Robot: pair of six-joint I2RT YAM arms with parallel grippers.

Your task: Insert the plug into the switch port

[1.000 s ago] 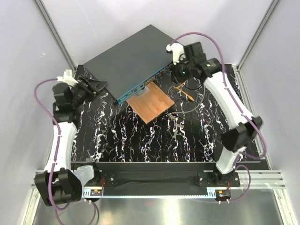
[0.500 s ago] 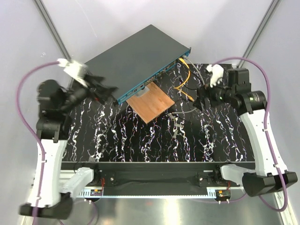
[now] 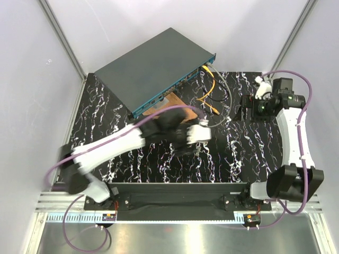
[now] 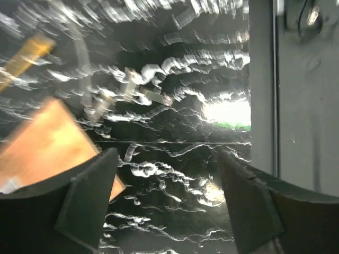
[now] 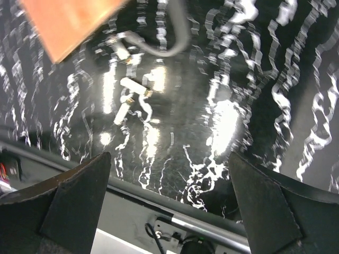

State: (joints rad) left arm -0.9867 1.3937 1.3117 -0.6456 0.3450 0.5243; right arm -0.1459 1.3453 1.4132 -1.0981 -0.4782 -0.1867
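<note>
The switch (image 3: 153, 66) lies slantwise at the back, its teal front face with the row of switch ports (image 3: 172, 87) turned toward the mat. A yellow cable (image 3: 210, 87) runs into the port at the face's right end. A grey cable (image 5: 165, 48) ends in small clear plugs (image 5: 131, 85) lying loose on the mat (image 4: 152, 97). My left gripper (image 3: 192, 138) (image 4: 168, 172) hangs open and empty over the mat's middle, near those plugs. My right gripper (image 3: 244, 112) (image 5: 169, 169) is open and empty at the right.
A copper-brown square plate (image 3: 177, 101) (image 4: 47, 143) (image 5: 66, 18) lies in front of the switch, half under my left arm. The black marbled mat (image 3: 132, 164) ends at the metal rail (image 5: 212, 225) along the near edge. White walls enclose the cell.
My left arm swung from the left edge across to the mat's middle, over the copper plate. My right arm drew back from the switch's right end to the right and opened.
</note>
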